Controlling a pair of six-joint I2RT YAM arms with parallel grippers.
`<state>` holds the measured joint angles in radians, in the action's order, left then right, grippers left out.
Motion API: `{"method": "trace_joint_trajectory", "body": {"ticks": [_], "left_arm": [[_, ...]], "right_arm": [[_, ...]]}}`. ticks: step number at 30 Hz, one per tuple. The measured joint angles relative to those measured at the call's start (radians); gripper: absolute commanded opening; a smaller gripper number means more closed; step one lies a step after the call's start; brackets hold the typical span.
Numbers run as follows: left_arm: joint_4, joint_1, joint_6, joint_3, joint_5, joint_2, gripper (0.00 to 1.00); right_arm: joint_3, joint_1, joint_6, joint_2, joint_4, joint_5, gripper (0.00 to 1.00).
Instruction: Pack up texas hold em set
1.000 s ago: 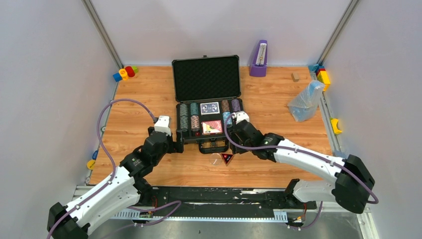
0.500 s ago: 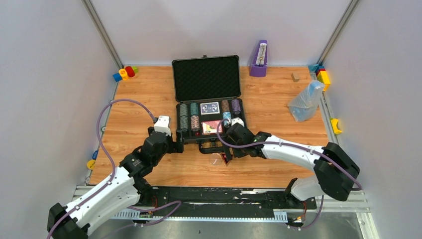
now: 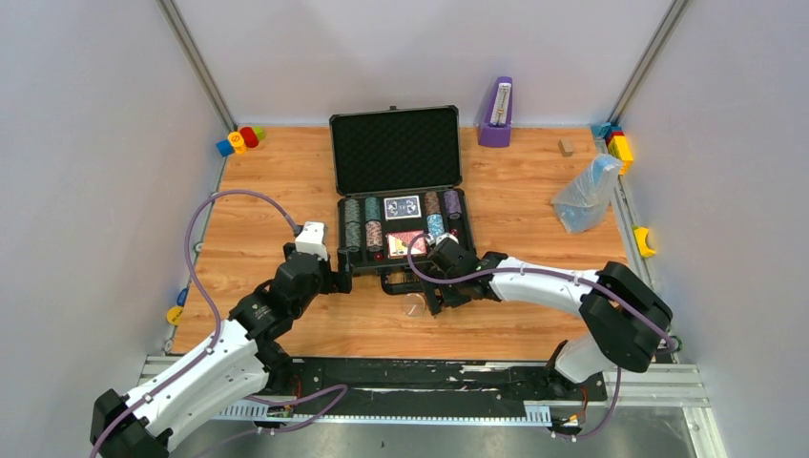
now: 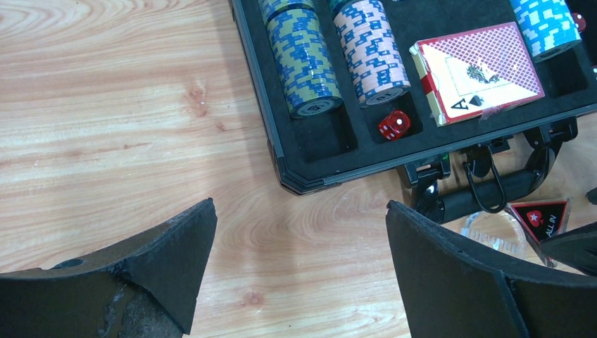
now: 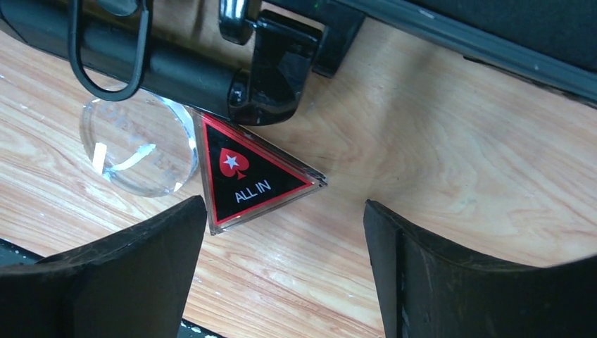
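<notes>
The black case (image 3: pixel 346 232) lies open mid-table, its foam lid (image 3: pixel 394 151) raised. Striped chip rolls (image 4: pixel 303 56), a card deck (image 4: pixel 479 70) and a red die (image 4: pixel 394 124) sit in its slots. In front of the handle (image 5: pixel 162 67) the triangular "ALL IN" button (image 5: pixel 250 176) lies flat on the wood, beside a clear round disc (image 5: pixel 137 148). My right gripper (image 5: pixel 285 204) hovers open just over the button's near corner, holding nothing. My left gripper (image 4: pixel 300 204) stands open over bare wood by the case's front left corner (image 4: pixel 292 184).
A purple metronome (image 3: pixel 495 114) stands at the back. A clear plastic bag (image 3: pixel 584 196) and coloured blocks (image 3: pixel 618 145) lie at the right, more blocks (image 3: pixel 238 139) at the back left. The table's front rail (image 3: pixel 420 372) runs in front of the button.
My right gripper left the case's right front slot, came down to the table in front of the handle, and its jaws opened wide. The left arm stayed still.
</notes>
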<state>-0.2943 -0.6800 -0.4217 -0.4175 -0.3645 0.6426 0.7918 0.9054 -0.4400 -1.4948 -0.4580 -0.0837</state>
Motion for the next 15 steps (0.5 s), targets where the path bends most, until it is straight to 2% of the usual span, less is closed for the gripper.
{"method": "trace_joint_trajectory", "body": {"ticks": [7,15], "left_arm": [[0.000,0.000,0.000,0.000,0.000,0.000,0.97],[0.000,0.000,0.000,0.006,0.000,-0.032,0.98]], "right_arm": [[0.004,0.006,0.028,-0.004,0.007,0.023,0.93],[0.004,0.052,0.056,-0.008,0.006,0.014,0.89]]}}
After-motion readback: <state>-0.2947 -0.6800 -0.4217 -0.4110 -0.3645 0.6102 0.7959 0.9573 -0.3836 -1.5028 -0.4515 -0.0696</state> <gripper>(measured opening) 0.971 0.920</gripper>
